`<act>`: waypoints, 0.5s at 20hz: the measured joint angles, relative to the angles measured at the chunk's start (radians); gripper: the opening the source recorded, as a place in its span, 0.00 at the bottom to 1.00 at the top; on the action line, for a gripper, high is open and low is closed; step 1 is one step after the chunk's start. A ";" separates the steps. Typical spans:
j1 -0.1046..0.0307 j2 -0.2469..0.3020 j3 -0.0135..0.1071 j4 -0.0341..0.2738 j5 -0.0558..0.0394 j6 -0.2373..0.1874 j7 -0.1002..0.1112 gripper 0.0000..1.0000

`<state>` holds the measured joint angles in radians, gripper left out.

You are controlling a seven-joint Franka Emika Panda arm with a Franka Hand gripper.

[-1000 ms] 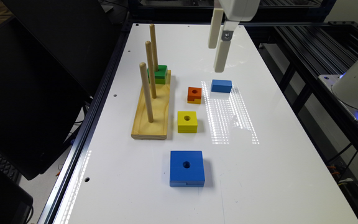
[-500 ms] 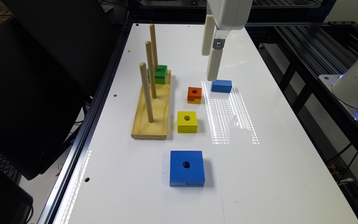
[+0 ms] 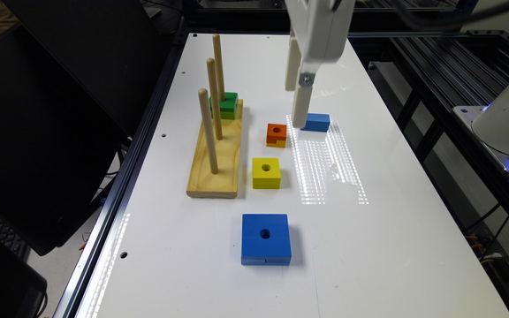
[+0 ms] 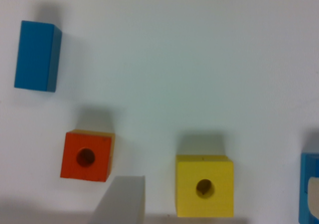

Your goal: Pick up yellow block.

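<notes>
Wooden pegs rise from a pine base (image 3: 217,165) at the exterior view's left of a white table (image 3: 369,247), a green block (image 3: 225,105) threaded on the farthest peg. To its right the yellow block (image 3: 266,172) lies flat on the table, untouched, between the orange-topped block (image 3: 276,134) behind it and the big blue square block (image 3: 266,238) in front. Farther right, the gripper (image 3: 301,99) hangs above the table by a small blue block (image 3: 316,122); its fingers stand apart.

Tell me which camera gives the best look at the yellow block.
The exterior view: the yellow block shows whole, with its top hole and front side, beside the wooden peg base. The wrist view shows the block from above, blurrier and near the picture's edge.
</notes>
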<state>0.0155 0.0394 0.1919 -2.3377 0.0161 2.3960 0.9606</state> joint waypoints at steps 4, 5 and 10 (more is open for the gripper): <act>0.000 0.009 0.000 0.021 -0.0002 0.002 0.000 1.00; 0.000 0.018 0.000 0.033 -0.0006 0.002 0.000 1.00; -0.001 0.045 0.000 0.062 -0.0024 0.002 0.000 1.00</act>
<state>0.0149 0.0848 0.1916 -2.2760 0.0137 2.3980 0.9607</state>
